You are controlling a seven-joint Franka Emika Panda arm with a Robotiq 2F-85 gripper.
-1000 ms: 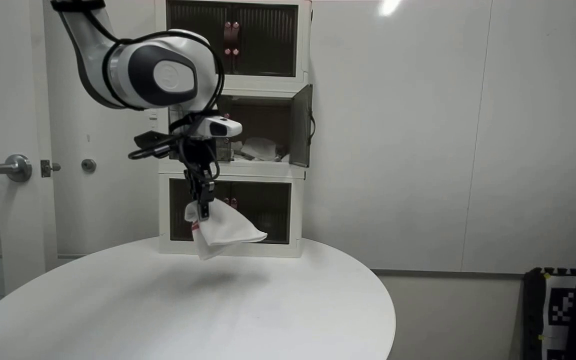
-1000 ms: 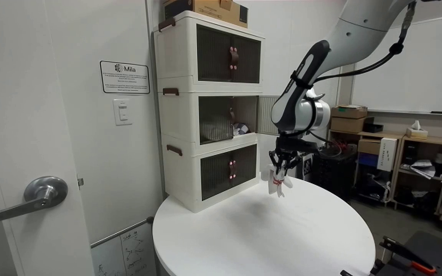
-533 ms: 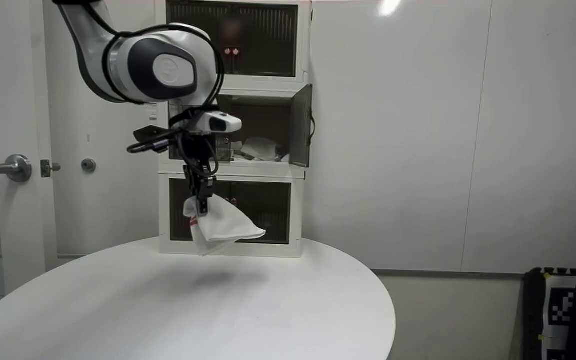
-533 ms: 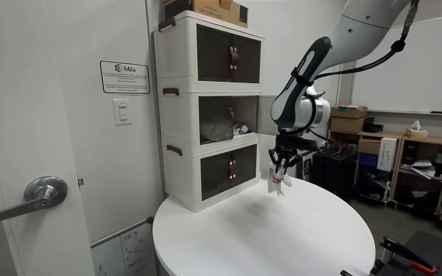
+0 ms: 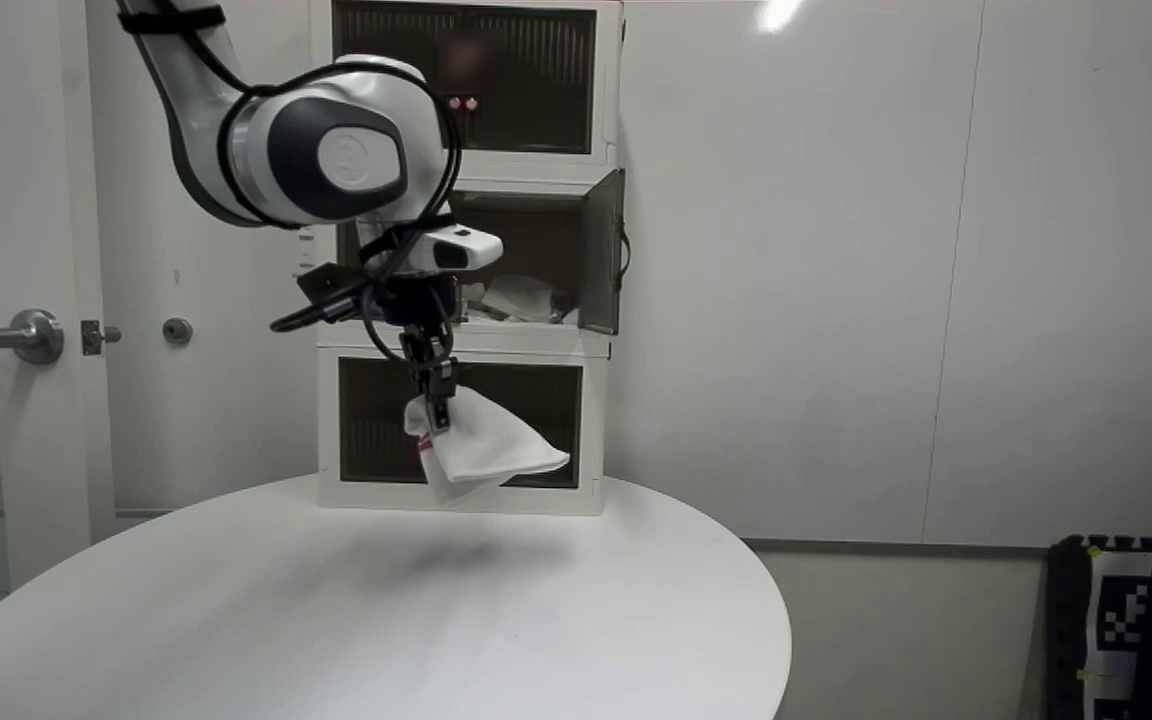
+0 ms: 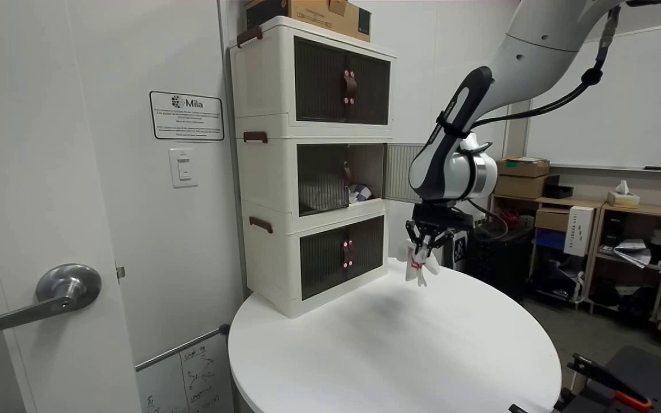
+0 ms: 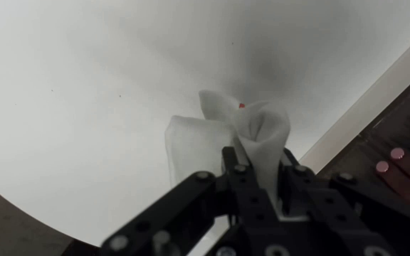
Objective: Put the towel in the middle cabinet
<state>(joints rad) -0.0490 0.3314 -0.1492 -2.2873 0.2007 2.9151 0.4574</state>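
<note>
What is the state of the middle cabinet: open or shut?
The cabinet is partly open: one door is swung out, the other door shut.

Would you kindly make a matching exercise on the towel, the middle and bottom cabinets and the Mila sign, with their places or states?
Things:
1. towel
2. middle cabinet
3. bottom cabinet
4. Mila sign

Matches:
A. both doors shut
B. on the wall above the light switch
C. held in the hand above the table
D. one door open

Pairs: 1-C, 2-D, 3-A, 4-B
</note>
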